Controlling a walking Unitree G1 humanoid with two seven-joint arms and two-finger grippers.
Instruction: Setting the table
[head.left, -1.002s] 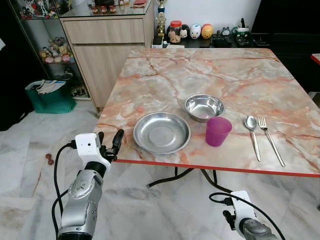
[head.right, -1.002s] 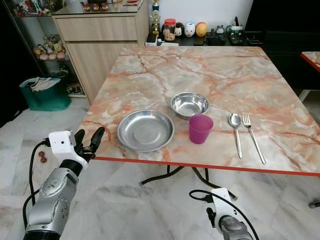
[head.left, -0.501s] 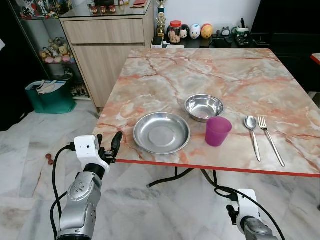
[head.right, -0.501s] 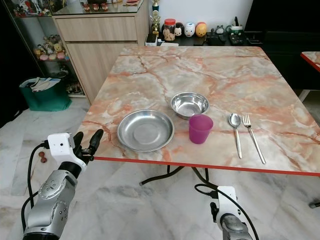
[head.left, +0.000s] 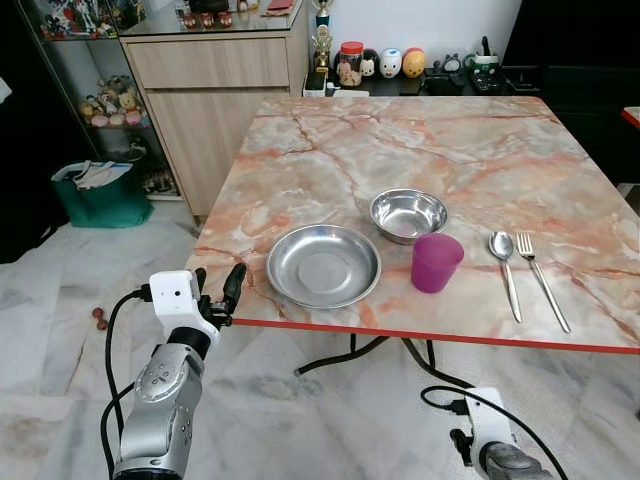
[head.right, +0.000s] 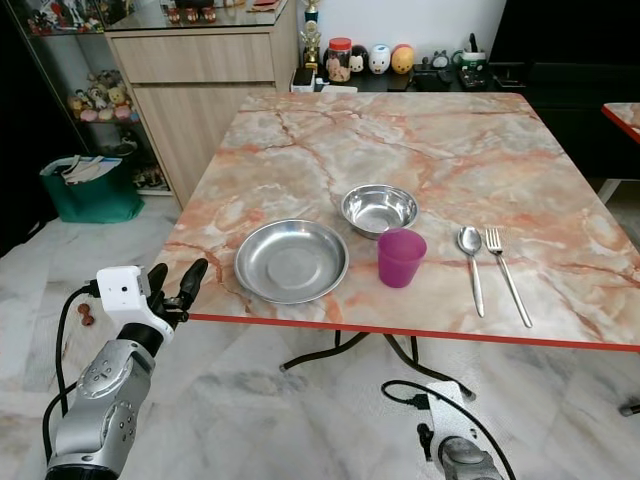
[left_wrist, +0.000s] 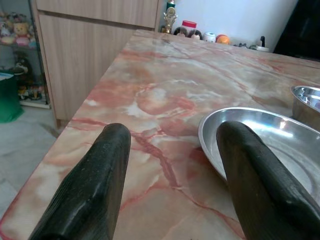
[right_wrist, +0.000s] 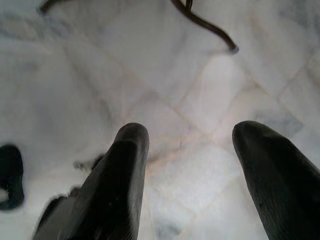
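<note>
Slightly shifted since the earlier frame, the left end effector (head.left: 217, 290) hovers with fingers spread and empty at the desk (head.left: 400, 140) edge, just beside the steel plate (head.left: 323, 265). Beyond the plate sits a steel bowl (head.left: 408, 214); a purple cup (head.left: 436, 262) stands beside the plate, then a spoon (head.left: 506, 262) and fork (head.left: 541, 280). The right end effector (right_wrist: 192, 150), fingers apart and empty, hangs below the desk over the marble floor (right_wrist: 150, 75).
</note>
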